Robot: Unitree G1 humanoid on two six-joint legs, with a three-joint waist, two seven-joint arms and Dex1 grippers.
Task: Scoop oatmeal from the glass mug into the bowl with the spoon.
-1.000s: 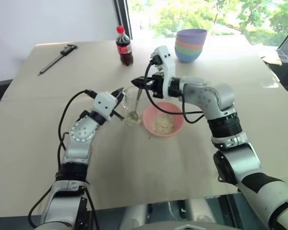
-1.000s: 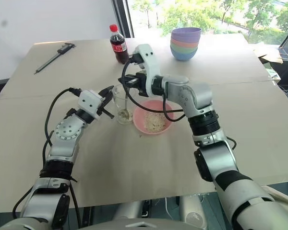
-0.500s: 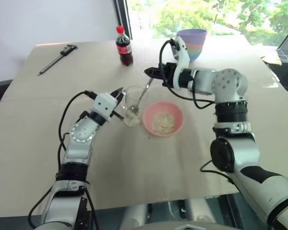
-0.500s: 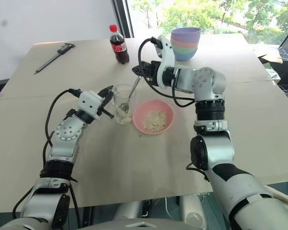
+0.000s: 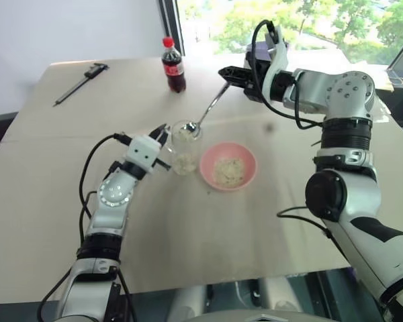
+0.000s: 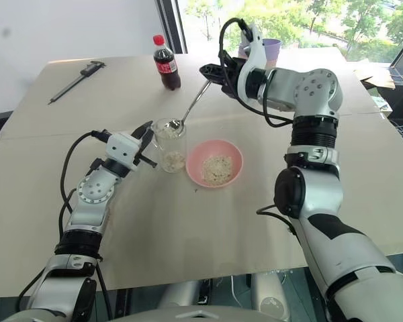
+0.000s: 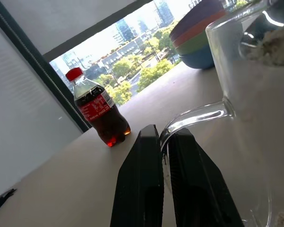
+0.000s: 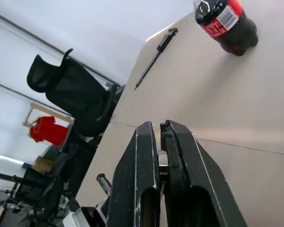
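The glass mug (image 5: 185,149) stands upright on the table just left of the pink bowl (image 5: 207,168), and both hold oatmeal (image 5: 229,170). My left gripper (image 7: 163,136) is shut on the mug's clear handle (image 7: 194,115). Above and behind the mug, my right gripper (image 5: 224,72) is shut on the end of the spoon's handle. The spoon (image 5: 209,109) slants down to the left. Its oval end sits at the mug's rim with a lump of oatmeal (image 7: 276,46) on it.
A cola bottle (image 5: 174,65) stands behind the mug. A dark caliper (image 5: 80,82) lies at the far left of the table. A stack of coloured bowls (image 7: 199,42) sits at the back, partly hidden by my right arm.
My right gripper has risen and swung to the right, rolling as it went. The spoon's end has come up from the mug's bottom to its rim. The left gripper shifted slightly to the front and left, and the mug hardly moved.
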